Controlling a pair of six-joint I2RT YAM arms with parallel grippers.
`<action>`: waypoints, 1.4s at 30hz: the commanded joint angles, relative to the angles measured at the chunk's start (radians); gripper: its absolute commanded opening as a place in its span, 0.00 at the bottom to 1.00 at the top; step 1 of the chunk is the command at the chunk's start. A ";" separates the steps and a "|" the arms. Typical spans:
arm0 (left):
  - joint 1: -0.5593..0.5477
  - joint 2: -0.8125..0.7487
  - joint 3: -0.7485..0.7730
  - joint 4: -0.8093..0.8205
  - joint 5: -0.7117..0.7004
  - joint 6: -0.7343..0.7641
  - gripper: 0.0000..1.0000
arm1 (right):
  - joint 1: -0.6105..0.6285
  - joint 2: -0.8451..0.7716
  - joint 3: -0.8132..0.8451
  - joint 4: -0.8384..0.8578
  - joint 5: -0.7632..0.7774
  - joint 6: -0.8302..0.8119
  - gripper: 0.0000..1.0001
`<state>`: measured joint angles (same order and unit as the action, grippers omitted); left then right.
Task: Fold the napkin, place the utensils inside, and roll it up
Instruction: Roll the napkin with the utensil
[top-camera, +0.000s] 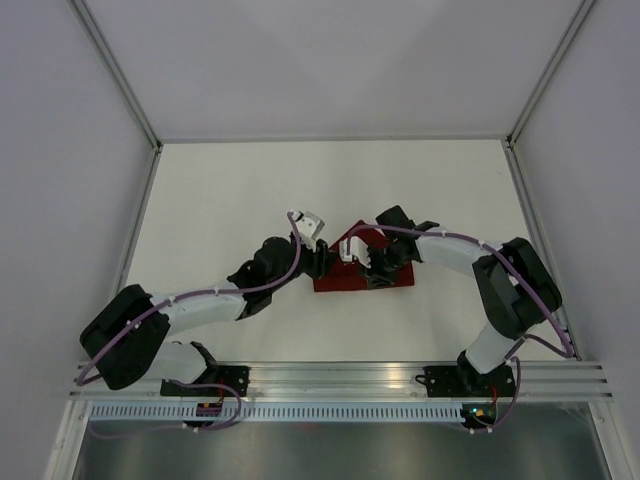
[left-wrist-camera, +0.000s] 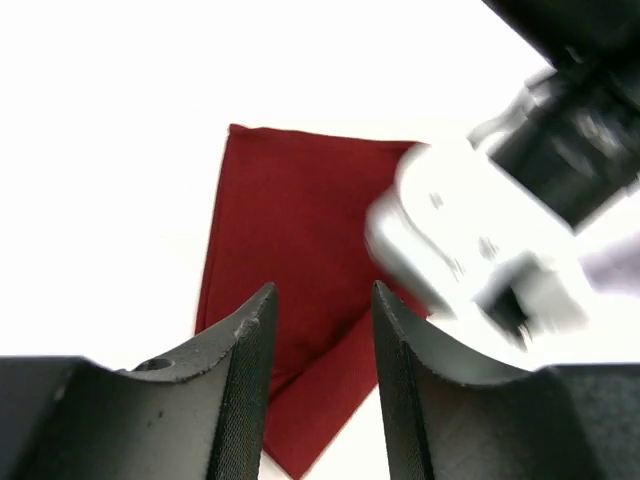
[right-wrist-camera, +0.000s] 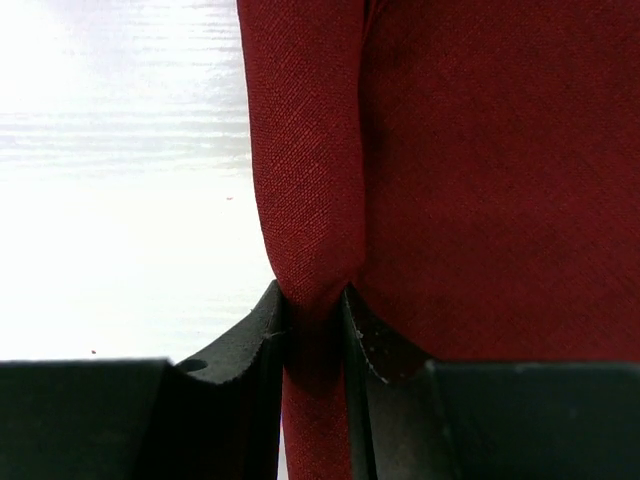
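The maroon napkin (top-camera: 342, 280) lies folded on the white table between both arms. It also shows in the left wrist view (left-wrist-camera: 290, 210) as a folded piece with an angled flap. My right gripper (top-camera: 373, 266) is shut on a rolled edge of the napkin (right-wrist-camera: 310, 200), with the cloth pinched between its jaws (right-wrist-camera: 315, 300). My left gripper (top-camera: 323, 262) hovers at the napkin's left edge, open and empty (left-wrist-camera: 322, 292). The pale utensil shows in no view.
The right arm's white and black wrist (left-wrist-camera: 480, 240) is blurred, close to my left gripper. White enclosure walls (top-camera: 70, 150) surround the table. An aluminium rail (top-camera: 340, 375) runs along the near edge by the arm bases.
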<state>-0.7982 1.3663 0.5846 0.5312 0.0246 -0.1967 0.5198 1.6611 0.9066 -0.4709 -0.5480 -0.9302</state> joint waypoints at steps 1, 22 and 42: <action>-0.045 -0.081 -0.129 0.251 -0.196 0.068 0.49 | -0.026 0.133 0.058 -0.149 -0.058 -0.025 0.17; -0.337 0.275 0.064 0.070 -0.163 0.646 0.66 | -0.099 0.442 0.364 -0.460 -0.101 -0.093 0.20; -0.274 0.470 0.142 0.027 -0.144 0.767 0.55 | -0.107 0.485 0.397 -0.486 -0.089 -0.088 0.18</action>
<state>-1.0973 1.8153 0.7094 0.6170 -0.1692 0.5369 0.4065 2.0499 1.3495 -0.9657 -0.7750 -0.9752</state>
